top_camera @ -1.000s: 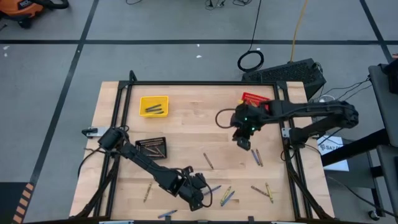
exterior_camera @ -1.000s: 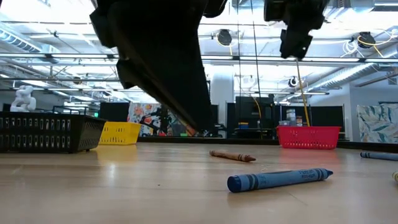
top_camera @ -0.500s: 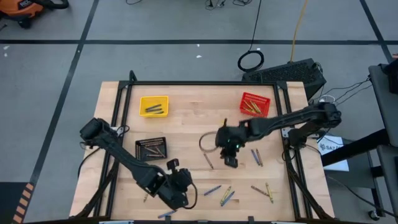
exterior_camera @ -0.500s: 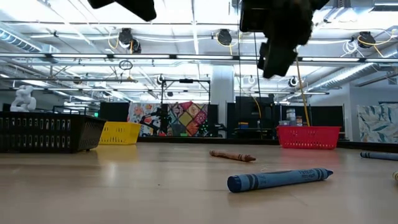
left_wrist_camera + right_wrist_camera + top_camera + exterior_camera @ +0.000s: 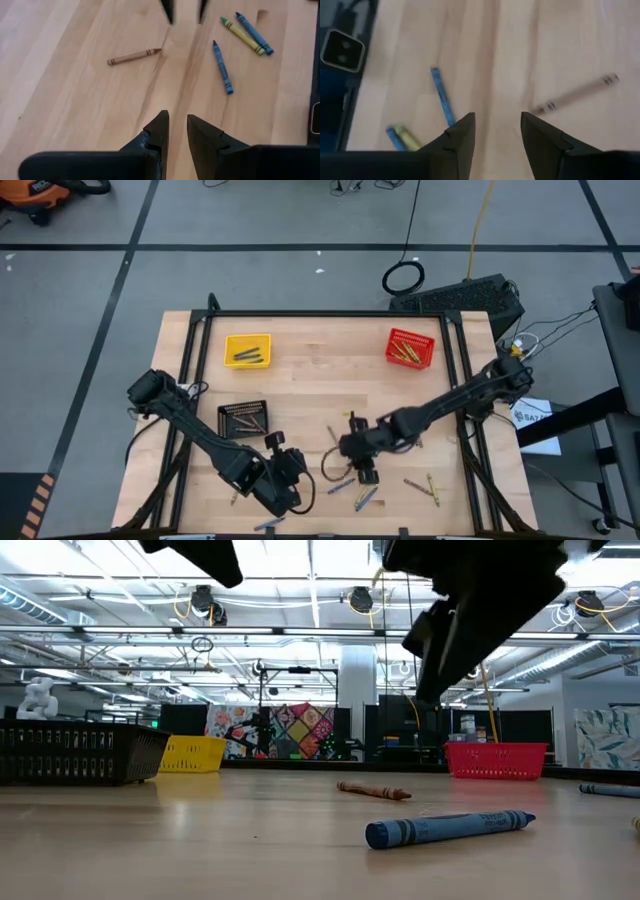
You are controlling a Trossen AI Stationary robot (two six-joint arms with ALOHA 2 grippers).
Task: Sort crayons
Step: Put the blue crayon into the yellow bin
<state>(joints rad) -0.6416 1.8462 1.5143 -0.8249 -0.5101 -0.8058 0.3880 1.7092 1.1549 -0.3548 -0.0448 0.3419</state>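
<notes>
1. The right gripper hangs low over the front middle of the pale wooden table, and its two dark fingers are spread apart with nothing between them.

2. Just beside it lie two loose crayons — a thin blue crayon on one side and a thin brown crayon on the other. Neither one sits in the gap between the fingers.

3. In the right wrist view the blue crayon's long line runs almost the same way the fingers point, so I think the gripper would have to slide sideways to get over it. The brown crayon lies more across.

4. The left gripper waits near the front edge, a little to the left. Its fingers are only a small way apart and hold nothing.

5. The right gripper is nearer to both crayons, so the next pick looks like its job.

6. Other crayons already lie in the yellow mesh basket, the red mesh basket and the black mesh basket — many more are on the table.
</notes>
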